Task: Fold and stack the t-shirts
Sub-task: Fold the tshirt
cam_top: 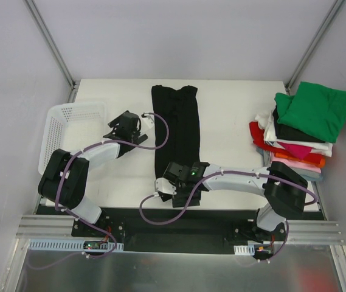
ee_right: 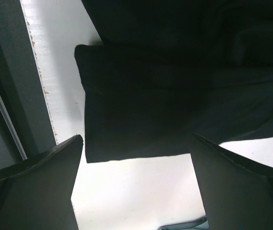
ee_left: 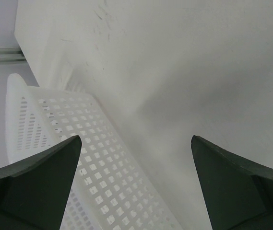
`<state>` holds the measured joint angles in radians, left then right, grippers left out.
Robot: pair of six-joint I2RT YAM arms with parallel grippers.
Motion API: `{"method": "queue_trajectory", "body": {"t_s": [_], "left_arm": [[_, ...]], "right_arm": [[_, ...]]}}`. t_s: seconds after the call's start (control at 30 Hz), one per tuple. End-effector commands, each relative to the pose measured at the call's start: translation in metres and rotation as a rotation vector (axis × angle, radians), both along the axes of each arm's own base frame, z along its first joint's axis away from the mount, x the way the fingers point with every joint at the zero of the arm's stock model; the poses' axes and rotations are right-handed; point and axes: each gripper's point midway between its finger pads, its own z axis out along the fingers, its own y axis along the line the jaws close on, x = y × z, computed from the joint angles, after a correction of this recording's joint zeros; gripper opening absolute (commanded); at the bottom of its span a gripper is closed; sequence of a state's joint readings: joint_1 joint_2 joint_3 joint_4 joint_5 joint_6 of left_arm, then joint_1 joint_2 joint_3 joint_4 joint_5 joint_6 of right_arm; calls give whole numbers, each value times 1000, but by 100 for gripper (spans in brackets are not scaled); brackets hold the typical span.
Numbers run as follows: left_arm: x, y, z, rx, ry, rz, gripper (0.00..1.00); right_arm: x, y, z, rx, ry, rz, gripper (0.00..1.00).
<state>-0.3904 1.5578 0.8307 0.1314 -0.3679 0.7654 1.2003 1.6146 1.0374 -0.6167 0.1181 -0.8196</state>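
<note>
At the right claw: dark fingers spread wide, clamped on nothing. Just beneath and ahead of it lies the near end of a long black cloth t-shirt, folded lengthwise into a narrow strip and flat on the white tabletop. In the wrist view, a squared corner of one folded layer sits between the fingertips, with darker folds beyond. Cannot tell whether the fingertips touch the cloth. Off to one side of this claw run the table's near edge and the black mounting plate. Onward from the claw, the strip stretches straight to the table's far edge.

At the left claw: fingers likewise wide apart, gripping nothing, above bare tabletop. Just to its left stands a white perforated plastic basket at the table's left edge, its mesh wall close by the left fingertip in the wrist view. To this claw's right lies the black strip, near but apart.

Well off to the right of both claws, at the table's right edge, sits a pile of folded cloth t-shirts. Topped by a green shirt, with black, white, red, pink and orange layers below, edges uneven.
</note>
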Motion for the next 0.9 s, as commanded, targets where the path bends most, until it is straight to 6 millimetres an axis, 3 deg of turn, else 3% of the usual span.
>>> {"method": "queue_trajectory", "body": {"t_s": [0.0,0.87], "left_arm": [[15,-5,22,-46,-74,14,99],[16,-2,5,-58,-38,-9,99]], "right_arm": [[-5,9,-5,11,30,9,96],[19,13,-31,-48,95,42,96]]}}
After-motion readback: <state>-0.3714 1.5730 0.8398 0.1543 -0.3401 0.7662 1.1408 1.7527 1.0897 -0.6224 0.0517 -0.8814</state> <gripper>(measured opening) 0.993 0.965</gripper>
